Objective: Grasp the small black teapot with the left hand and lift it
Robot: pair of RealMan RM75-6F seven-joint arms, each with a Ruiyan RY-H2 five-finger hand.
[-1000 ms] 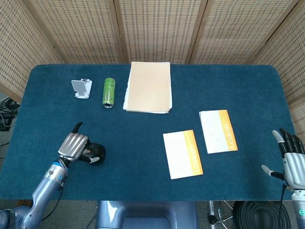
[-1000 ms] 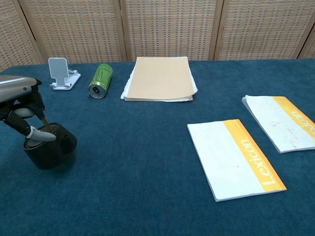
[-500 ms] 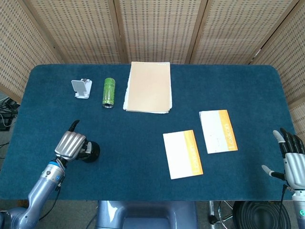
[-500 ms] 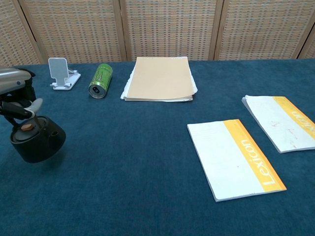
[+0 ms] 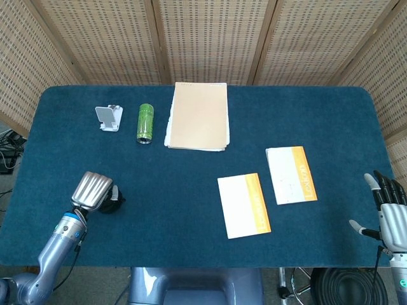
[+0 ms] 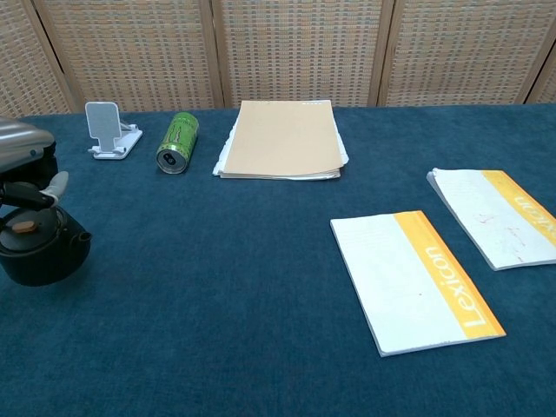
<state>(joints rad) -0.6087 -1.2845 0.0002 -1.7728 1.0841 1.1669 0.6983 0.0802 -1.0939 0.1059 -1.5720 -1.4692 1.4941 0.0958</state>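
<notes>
The small black teapot (image 6: 39, 256) stands upright at the far left of the chest view, its lid knob on top and a short spout to the right. My left hand (image 6: 22, 156) is above it and holds its handle, thumb hooked over. In the head view the left hand (image 5: 93, 189) covers most of the teapot (image 5: 115, 202) near the table's front left. Whether the pot is clear of the cloth cannot be told. My right hand (image 5: 391, 213) hangs off the table's right front corner with fingers apart and nothing in it.
A green can (image 5: 145, 122) lies on its side beside a white phone stand (image 5: 109, 118) at the back left. A tan pad (image 5: 198, 115) lies at the back middle. Two white-and-orange notebooks (image 5: 243, 204) (image 5: 290, 174) lie right of centre on the blue table (image 5: 191, 184).
The left hand has drawn the teapot leftward. The pot was tilted a second ago and is upright now. The right hand has not moved.
</notes>
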